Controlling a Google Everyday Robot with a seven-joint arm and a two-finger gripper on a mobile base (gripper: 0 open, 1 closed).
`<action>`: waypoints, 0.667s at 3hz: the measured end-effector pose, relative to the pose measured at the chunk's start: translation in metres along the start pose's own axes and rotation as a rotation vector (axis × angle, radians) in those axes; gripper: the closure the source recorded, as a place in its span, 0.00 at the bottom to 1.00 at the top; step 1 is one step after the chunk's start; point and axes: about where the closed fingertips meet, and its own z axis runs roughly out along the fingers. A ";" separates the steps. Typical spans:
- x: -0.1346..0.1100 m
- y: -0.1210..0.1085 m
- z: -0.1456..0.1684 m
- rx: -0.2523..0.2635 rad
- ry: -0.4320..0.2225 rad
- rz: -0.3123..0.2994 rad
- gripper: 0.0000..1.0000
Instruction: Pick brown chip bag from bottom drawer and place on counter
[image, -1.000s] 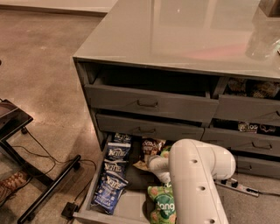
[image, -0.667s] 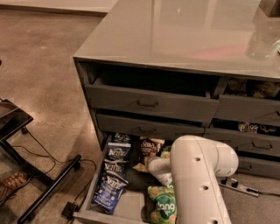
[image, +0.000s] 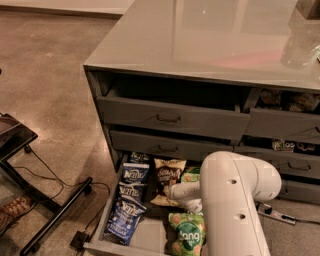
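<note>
The brown chip bag (image: 167, 176) lies in the open bottom drawer (image: 150, 234), at the back middle, between blue bags and green bags. My white arm (image: 235, 210) reaches down into the drawer from the right. My gripper (image: 173, 193) is at the end of the white wrist, right at the brown bag's lower edge, and mostly hidden by the arm. The glossy grey counter (image: 210, 40) tops the cabinet above.
Four dark blue Kettle bags (image: 131, 191) lie along the drawer's left side. Green dang bags (image: 186, 234) lie at the front beside my arm. Two upper drawers (image: 170, 119) stand slightly open. A black stand and cables (image: 55, 212) lie on the floor at left.
My arm has shifted very slightly to the right over the drawer. The brown chip bag has shifted a little; the other bags have not moved.
</note>
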 end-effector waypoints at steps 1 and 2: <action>0.015 0.006 -0.012 -0.050 0.065 -0.001 1.00; 0.020 0.004 -0.036 -0.079 0.089 0.006 1.00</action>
